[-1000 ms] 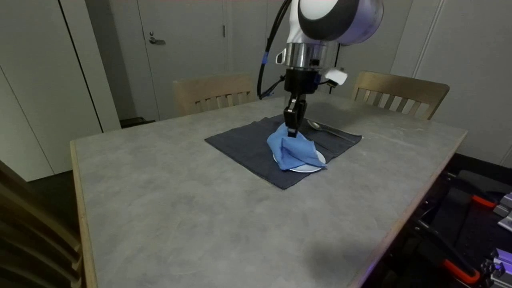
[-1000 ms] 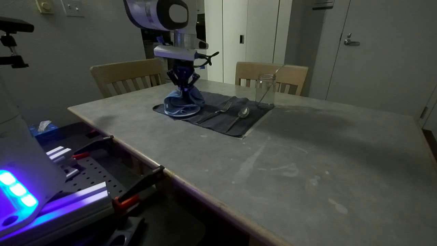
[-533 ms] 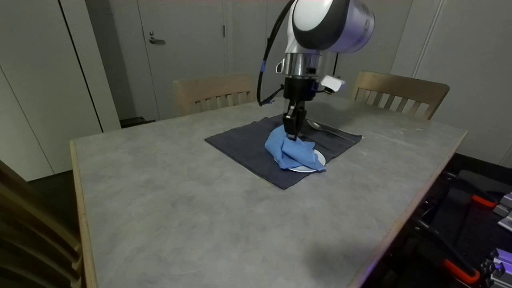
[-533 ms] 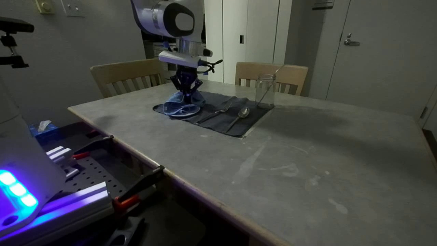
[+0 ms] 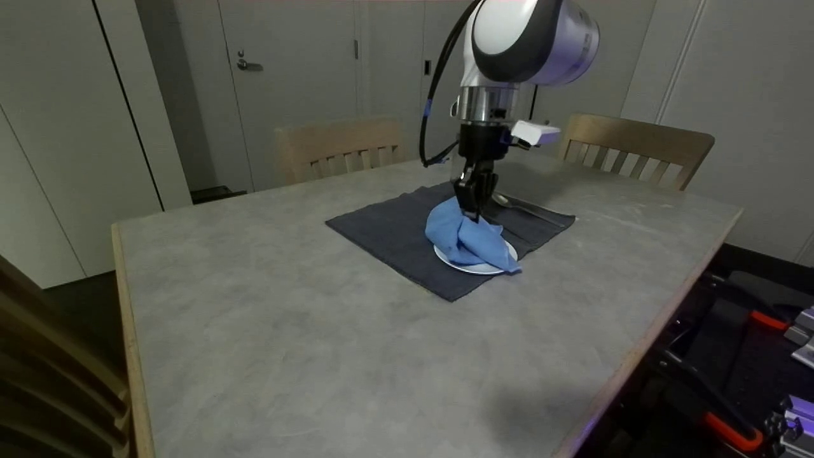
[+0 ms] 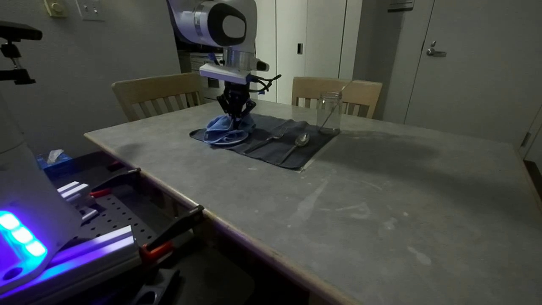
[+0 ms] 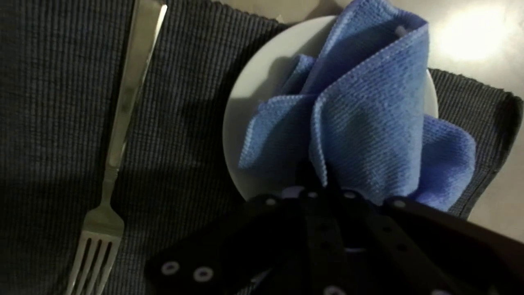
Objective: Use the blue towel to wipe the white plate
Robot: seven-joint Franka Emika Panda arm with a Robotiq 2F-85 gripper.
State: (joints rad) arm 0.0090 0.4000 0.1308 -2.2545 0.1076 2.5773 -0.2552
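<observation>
The blue towel [image 5: 461,236] lies bunched and folded over the white plate [image 5: 467,268], covering most of it. In the wrist view the towel [image 7: 372,119] hangs past the right edge of the plate [image 7: 239,119], whose left rim is bare. The towel also shows in an exterior view [image 6: 218,130]. My gripper [image 5: 472,215] points down over the plate. In the wrist view the dark fingers of the gripper [image 7: 321,176] are closed on a fold of the towel. The fingertips are partly hidden in shadow and cloth.
The plate sits on a dark placemat [image 5: 381,226] on the grey table [image 5: 305,343]. A fork [image 7: 123,110] lies beside the plate, with a spoon [image 6: 296,146] beyond it. A glass jar [image 6: 329,112] with a straw-like stick stands at the mat's corner. Wooden chairs [image 5: 636,143] surround the table.
My gripper has come down a little and then shifted slightly sideways, still holding the towel. The towel has shifted slightly with it, and more of the plate's rim shows in an exterior view.
</observation>
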